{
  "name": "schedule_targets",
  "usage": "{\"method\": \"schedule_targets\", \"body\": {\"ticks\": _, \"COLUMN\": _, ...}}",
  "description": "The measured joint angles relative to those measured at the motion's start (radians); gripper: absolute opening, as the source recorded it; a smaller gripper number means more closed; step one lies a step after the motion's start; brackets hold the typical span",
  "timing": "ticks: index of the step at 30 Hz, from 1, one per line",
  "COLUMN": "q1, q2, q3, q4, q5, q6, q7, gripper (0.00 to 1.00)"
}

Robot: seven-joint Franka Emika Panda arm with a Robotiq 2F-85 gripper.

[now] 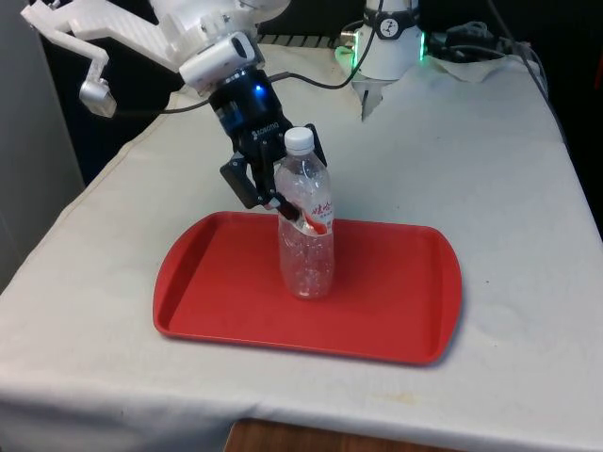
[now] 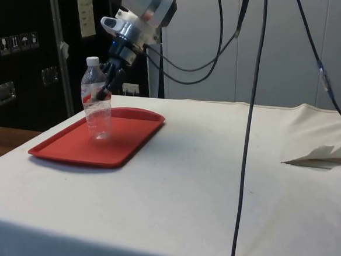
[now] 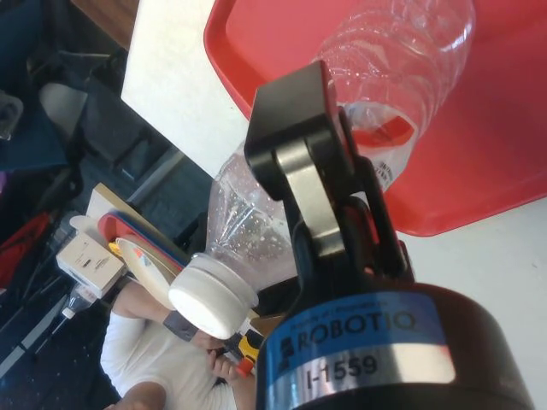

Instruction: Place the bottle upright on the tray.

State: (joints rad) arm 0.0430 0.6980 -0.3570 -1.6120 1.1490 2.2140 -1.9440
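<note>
Stood bottle upright near middle of red tray | gripper pinched on bottle's labelled upper body, fingers slanted | risk: tipping likely if released unevenly or pulled sideways, being light and empty-looking

Beneath my jaws spreads a table under a white cloth, rumpled into folds well off to one side of them. Beyond my jaws in the side view stand dark cabinets with small labels, beside a pale wall. Past the table edge below me, a person in a white top sits among clutter.
</note>
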Motion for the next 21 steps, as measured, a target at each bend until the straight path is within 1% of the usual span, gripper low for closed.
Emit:
{"method": "schedule_targets", "body": {"ticks": 9, "q1": 0.004, "q2": 0.004, "q3": 0.0, "q4": 0.001, "q5": -0.002, "q6": 0.005, "q7": 0.0, "gripper": 0.0}}
{"method": "schedule_targets", "body": {"ticks": 19, "q1": 0.004, "q2": 0.004, "q3": -0.001, "q4": 0.001, "q5": -0.003, "q6": 0.003, "q7": 0.0, "gripper": 0.0}}
{"method": "schedule_targets", "body": {"ticks": 21, "q1": 0.004, "q2": 0.004, "q3": -0.001, "q4": 0.001, "q5": -0.003, "q6": 0.003, "q7": 0.0, "gripper": 0.07}}
